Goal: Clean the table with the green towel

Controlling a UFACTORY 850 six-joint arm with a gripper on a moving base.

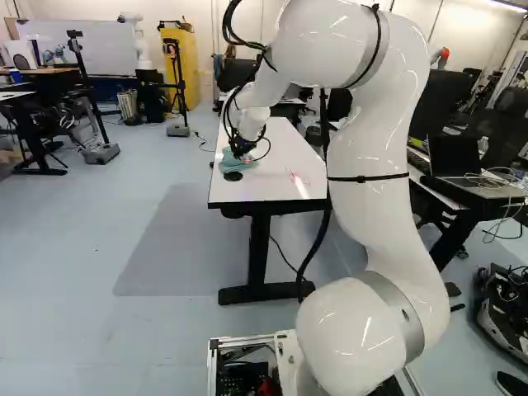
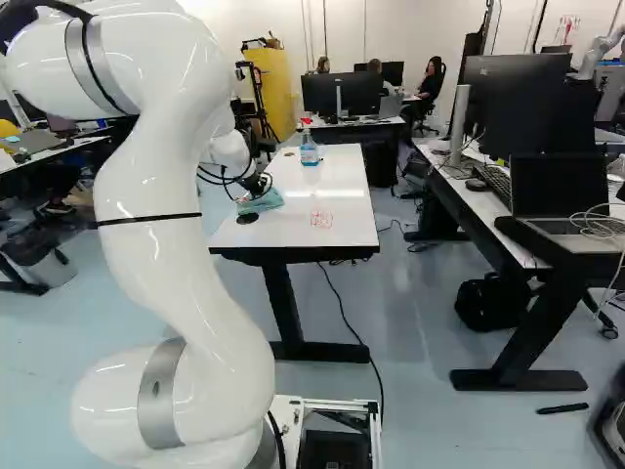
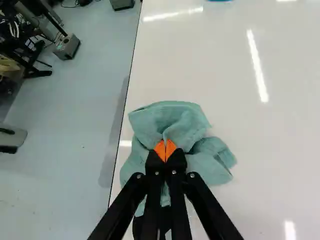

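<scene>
Here, the gripper (image 1: pixel 241 153) grasps the bunched towel (image 3: pixel 170 117) at the table's (image 2: pixel 347 186) left edge — a bottle (image 2: pixel 309 150) toward its far end.

Room brightly lit; strip light (image 1: pixel 505 4) caught at top right of left base view. White tabletop (image 3: pixel 280 150) streaked by glare in wrist view, also glazed in right base view. Glossy robot arm (image 2: pixel 156 166) dotted with highlights. Pale floor (image 1: pixel 74 264) darkened by broad, faint shadow (image 1: pixel 177 247) beside tabletop.
</scene>
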